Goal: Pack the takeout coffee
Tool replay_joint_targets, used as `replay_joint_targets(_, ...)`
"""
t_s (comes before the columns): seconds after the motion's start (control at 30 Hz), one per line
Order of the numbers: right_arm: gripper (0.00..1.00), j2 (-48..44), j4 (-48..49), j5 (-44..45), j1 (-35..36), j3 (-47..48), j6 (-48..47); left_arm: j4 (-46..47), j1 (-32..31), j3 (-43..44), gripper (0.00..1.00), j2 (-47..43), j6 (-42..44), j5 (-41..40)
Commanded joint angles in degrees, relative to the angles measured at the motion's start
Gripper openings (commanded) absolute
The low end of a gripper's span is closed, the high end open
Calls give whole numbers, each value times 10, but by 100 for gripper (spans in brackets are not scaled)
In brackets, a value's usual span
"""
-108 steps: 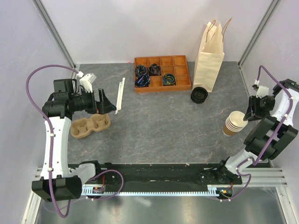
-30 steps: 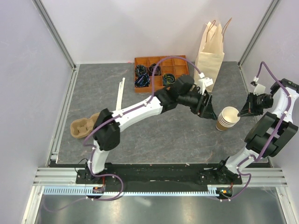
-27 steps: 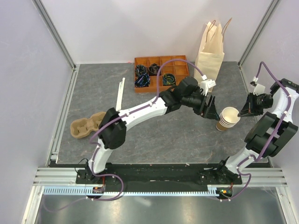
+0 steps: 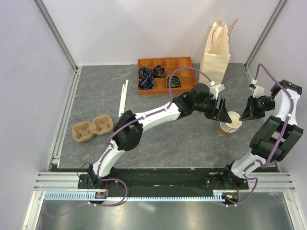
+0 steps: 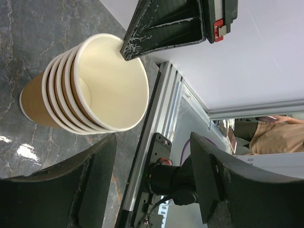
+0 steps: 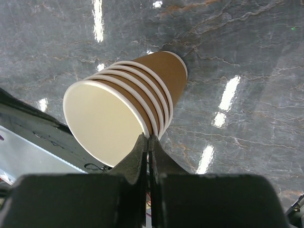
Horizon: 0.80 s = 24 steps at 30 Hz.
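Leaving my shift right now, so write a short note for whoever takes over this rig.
Left gripper: open, holding nothing, facing the stack of lidless tan paper cups.
Right gripper: shut, tips at the top cup's rim; whether it pinches the rim is unclear.
Small tan kraft-paper cup with a black lid: not visible in any view.
Cream paper bag with handles: upright at the far side.
Brown moulded-pulp cup carrier: empty, on the left.
Done: no packing shows.
Left: take a cup off the stack, put a black lid on it, place it in the carrier, then the bag.
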Motion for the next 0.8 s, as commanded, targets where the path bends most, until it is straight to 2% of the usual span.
replay_joint_targets(0.0,0,-29,-66,-23,11,-4,-8,18,-2,12,70,12,-23,-8)
replay_joint_targets(0.33,0,-39,-65,-29,27,-10,-3,20,-1,4,67,21,-39,-8)
replay_joint_targets(0.77,0,-41,-65,-29,28,-11,-5,53,13,-37,58,10,-61,10)
